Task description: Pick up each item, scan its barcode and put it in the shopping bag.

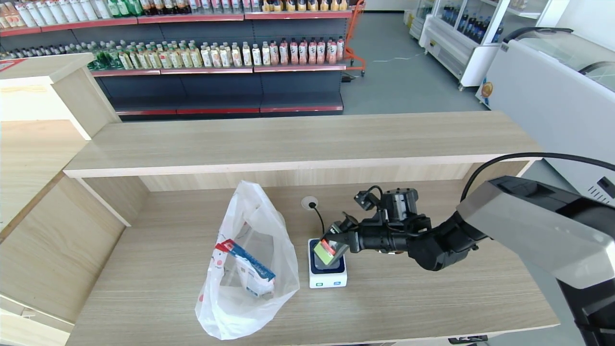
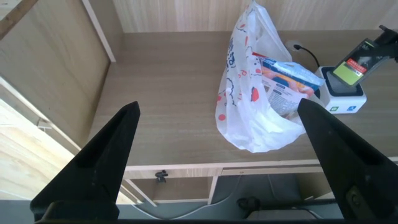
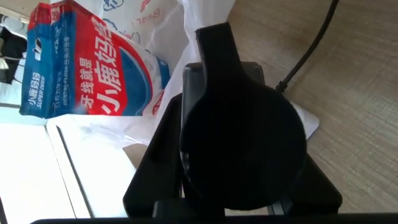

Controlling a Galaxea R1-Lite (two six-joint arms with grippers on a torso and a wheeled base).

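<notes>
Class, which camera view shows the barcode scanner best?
The head view: the barcode scanner sits beside the shopping bag, under the right gripper's green packet. The left wrist view shows it small and distant; the right wrist view's own gripper hides most of it.

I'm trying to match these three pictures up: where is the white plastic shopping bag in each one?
Head view: shopping bag stands on the counter, left of the scanner.
Left wrist view: shopping bag on the counter beside the scanner.
Right wrist view: shopping bag close up, around the red-and-blue packet.
Shared landmark: the red-and-blue packet inside it.
</notes>
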